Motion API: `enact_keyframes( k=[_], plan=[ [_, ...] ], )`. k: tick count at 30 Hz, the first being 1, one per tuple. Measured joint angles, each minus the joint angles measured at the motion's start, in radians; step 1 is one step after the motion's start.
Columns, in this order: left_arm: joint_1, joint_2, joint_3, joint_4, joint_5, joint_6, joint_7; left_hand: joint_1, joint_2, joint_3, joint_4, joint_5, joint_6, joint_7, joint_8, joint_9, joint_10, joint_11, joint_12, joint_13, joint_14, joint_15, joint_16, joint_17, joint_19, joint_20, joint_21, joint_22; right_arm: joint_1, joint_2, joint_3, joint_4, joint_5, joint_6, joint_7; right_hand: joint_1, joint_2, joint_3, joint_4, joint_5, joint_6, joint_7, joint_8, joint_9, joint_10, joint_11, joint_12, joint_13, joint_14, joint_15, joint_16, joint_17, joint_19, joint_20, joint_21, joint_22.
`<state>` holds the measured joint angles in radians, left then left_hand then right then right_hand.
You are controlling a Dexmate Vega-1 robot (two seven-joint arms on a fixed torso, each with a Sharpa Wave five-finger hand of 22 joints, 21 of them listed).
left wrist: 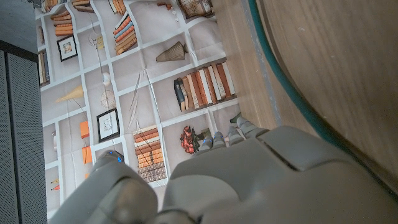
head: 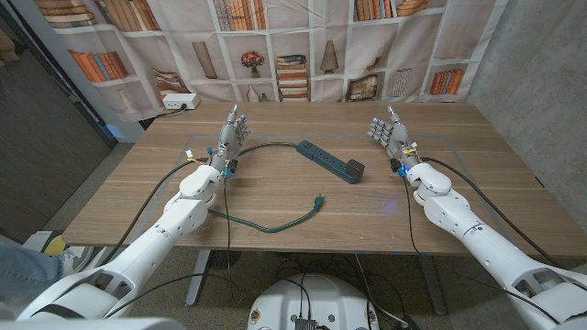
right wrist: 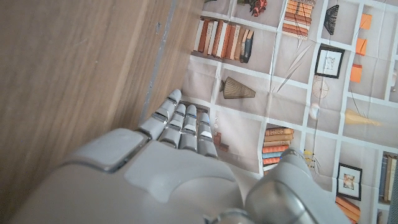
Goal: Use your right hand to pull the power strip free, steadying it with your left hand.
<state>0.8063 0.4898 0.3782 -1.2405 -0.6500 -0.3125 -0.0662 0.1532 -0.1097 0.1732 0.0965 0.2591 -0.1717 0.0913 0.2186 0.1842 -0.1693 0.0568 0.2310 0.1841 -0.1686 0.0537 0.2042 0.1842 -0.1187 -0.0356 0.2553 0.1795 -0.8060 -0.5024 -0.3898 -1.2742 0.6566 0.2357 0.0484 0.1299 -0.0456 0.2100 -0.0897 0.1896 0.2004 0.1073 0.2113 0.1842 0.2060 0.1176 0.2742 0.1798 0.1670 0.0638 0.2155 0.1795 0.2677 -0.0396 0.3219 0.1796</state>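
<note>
Strip (head: 330, 160) lies untouched between both hands (head: 231, 136) (head: 391, 136) (fingers apart).

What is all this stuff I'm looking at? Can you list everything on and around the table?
Power strip: one, dark green, middle of the table, lying at an angle.
Cord: one, dark green, looping from the strip toward the left hand and round to the near edge; plug end lies loose.
Table: one, wooden.
Bookshelf backdrop: one, printed, behind the table.
White box: one, on the far left corner.
Left hand: one, grey, open, holding nothing.
Right hand: one, grey, open, holding nothing.
</note>
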Motion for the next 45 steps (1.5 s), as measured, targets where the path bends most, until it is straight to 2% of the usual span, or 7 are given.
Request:
enact_keyframes(
  k=[5, 8, 14, 23, 29, 36, 45],
  plan=[
    [-0.004, -0.001, 0.001, 0.014, 0.001, -0.015, -0.014, 0.021, 0.016, 0.007, -0.007, 0.000, 0.000, 0.000, 0.007, 0.000, 0.032, -0.006, 0.006, 0.000, 0.022, 0.001, 0.002, -0.001, 0.003, 0.001, 0.000, -0.003, 0.004, 0.002, -0.007, -0.002, 0.003, -0.026, 0.002, 0.002, 0.002, 0.000, 0.000, 0.000, 0.000, 0.000, 0.000, 0.000, 0.000, 0.000, 0.000, 0.000, 0.000, 0.000, 0.000, 0.000, 0.000, 0.000, 0.000, 0.000],
    [-0.002, 0.001, 0.000, 0.016, 0.007, -0.037, -0.022, 0.057, 0.031, 0.018, -0.019, 0.000, 0.000, 0.000, 0.012, 0.000, 0.067, -0.011, 0.013, 0.000, 0.062, -0.009, 0.008, -0.003, 0.043, 0.001, 0.005, -0.003, -0.005, -0.002, -0.010, -0.027, 0.003, -0.039, -0.008, 0.002, 0.002, 0.000, 0.000, 0.000, 0.000, 0.000, 0.000, 0.000, 0.000, 0.000, 0.000, 0.000, 0.000, 0.000, 0.000, 0.000, 0.000, 0.000, 0.000, 0.000],
    [0.012, 0.007, -0.008, 0.020, 0.035, -0.103, -0.024, 0.197, 0.056, 0.051, -0.090, -0.016, 0.077, -0.017, 0.019, 0.000, 0.174, -0.031, 0.025, 0.000, 0.167, -0.029, 0.015, -0.003, 0.143, 0.002, 0.011, -0.003, -0.033, -0.013, -0.011, -0.076, -0.001, -0.057, -0.040, 0.002, 0.002, 0.000, 0.000, 0.000, 0.005, -0.005, 0.000, 0.000, 0.005, 0.005, 0.000, 0.000, 0.000, 0.000, 0.000, 0.000, 0.000, 0.000, 0.000, 0.000],
    [0.034, 0.032, -0.016, 0.001, 0.112, -0.181, 0.024, 0.399, 0.080, 0.101, -0.196, -0.048, 0.221, -0.023, 0.034, 0.000, 0.329, -0.068, 0.036, 0.000, 0.311, -0.071, 0.015, -0.007, 0.282, -0.002, 0.019, -0.003, -0.084, -0.023, -0.015, -0.151, -0.022, -0.060, -0.091, 0.007, 0.007, 0.004, -0.004, 0.000, 0.005, -0.005, 0.000, 0.000, 0.011, 0.000, 0.000, 0.000, 0.000, 0.000, 0.000, 0.000, 0.000, 0.000, 0.000, 0.000],
    [0.037, 0.049, -0.014, -0.017, 0.175, -0.198, 0.066, 0.499, 0.070, 0.117, -0.239, -0.050, 0.345, -0.043, 0.051, 0.000, 0.449, -0.096, 0.043, 0.000, 0.430, -0.093, 0.015, -0.008, 0.383, -0.005, 0.030, -0.003, -0.120, -0.036, -0.016, -0.209, -0.060, -0.059, -0.151, 0.029, 0.019, 0.011, -0.012, 0.000, 0.018, -0.018, 0.000, 0.000, 0.027, -0.007, 0.000, 0.000, 0.015, -0.005, -0.005, -0.003, 0.003, -0.003, -0.004, 0.000],
    [0.027, 0.058, 0.001, -0.038, 0.256, -0.200, 0.123, 0.562, 0.045, 0.113, -0.246, -0.055, 0.455, -0.064, 0.061, 0.000, 0.558, -0.124, 0.051, 0.000, 0.528, -0.095, 0.023, -0.008, 0.455, -0.007, 0.038, -0.003, -0.155, -0.046, -0.011, -0.253, -0.097, -0.046, -0.207, 0.041, 0.020, 0.018, -0.018, 0.000, 0.023, -0.023, 0.000, 0.000, 0.034, -0.013, 0.000, 0.000, 0.023, -0.009, -0.005, -0.003, 0.007, 0.000, -0.006, 0.000],
    [0.002, 0.070, 0.026, -0.065, 0.323, -0.189, 0.160, 0.564, 0.043, 0.104, -0.237, -0.055, 0.533, -0.072, 0.074, 0.000, 0.630, -0.135, 0.051, 0.000, 0.583, -0.100, 0.023, -0.007, 0.483, -0.007, 0.038, 0.000, -0.181, -0.051, -0.004, -0.285, -0.135, -0.024, -0.252, 0.054, 0.025, 0.022, -0.022, 0.000, 0.034, -0.034, 0.000, 0.000, 0.043, -0.011, 0.000, 0.000, 0.023, -0.008, -0.009, -0.003, 0.016, -0.001, -0.006, 0.000]
  ],
)
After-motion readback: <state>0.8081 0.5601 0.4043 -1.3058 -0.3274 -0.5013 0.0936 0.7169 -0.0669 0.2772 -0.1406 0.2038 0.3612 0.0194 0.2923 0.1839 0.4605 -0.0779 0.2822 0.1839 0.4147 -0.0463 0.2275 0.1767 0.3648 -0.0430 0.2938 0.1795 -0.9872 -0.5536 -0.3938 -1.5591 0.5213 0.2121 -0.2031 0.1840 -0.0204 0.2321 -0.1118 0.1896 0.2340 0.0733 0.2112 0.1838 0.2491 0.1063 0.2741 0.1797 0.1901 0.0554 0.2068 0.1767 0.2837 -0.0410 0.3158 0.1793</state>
